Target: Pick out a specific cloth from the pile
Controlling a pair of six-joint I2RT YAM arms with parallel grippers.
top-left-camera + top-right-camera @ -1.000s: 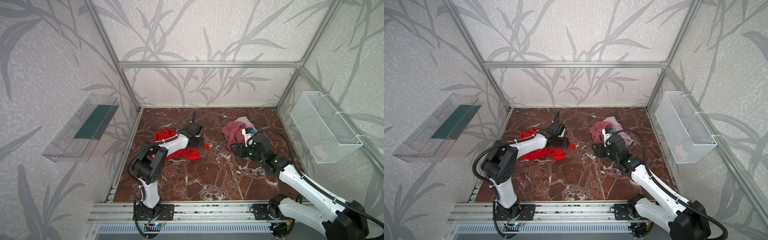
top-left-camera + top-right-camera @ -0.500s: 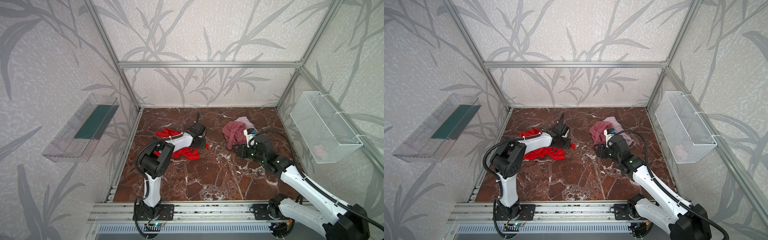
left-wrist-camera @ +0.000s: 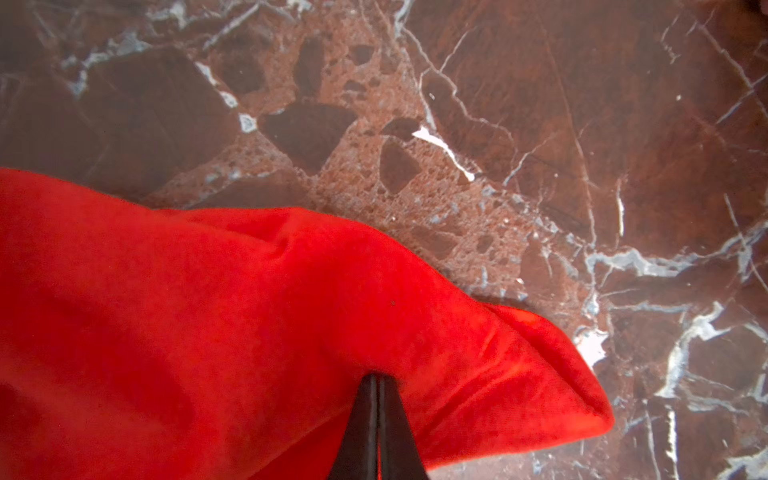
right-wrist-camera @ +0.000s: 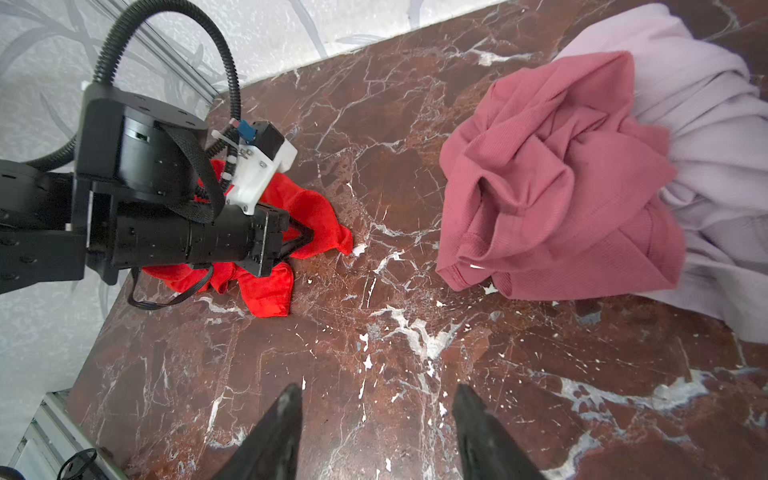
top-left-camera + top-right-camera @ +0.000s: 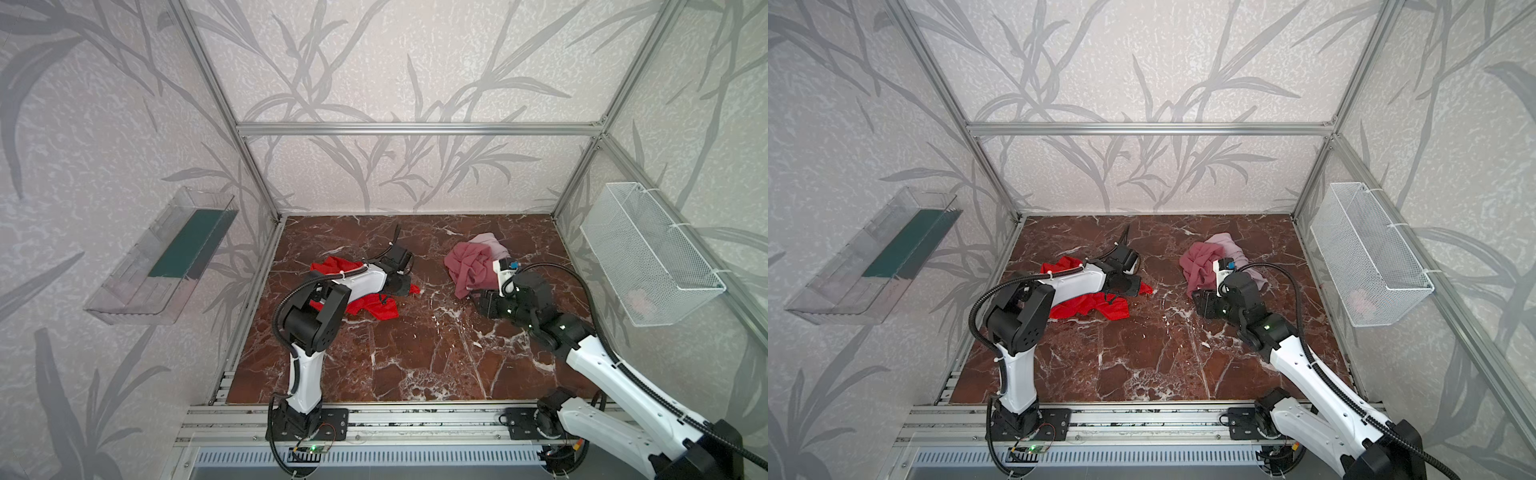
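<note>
Left wrist view shows left gripper [image 3: 376, 380] pinching the cloth [image 3: 208, 311], hidden in top views; right gripper [image 4: 376, 401] released

And there's the cloth [image 3: 208, 332], bright red with a soft sheen, lying crumpled and low. One fold is caught between the closed tips of the left gripper [image 3: 376, 380], with a pointed corner poking out just past them. The rest spreads back under that arm. The pile [image 4: 582, 187] sits well apart, ahead of the right gripper [image 4: 376, 399]. Its dusty rose cloth [image 4: 552, 178] is bunched in deep folds, partly over the pale pink-white cloth [image 4: 715, 137] on the far side.
</note>
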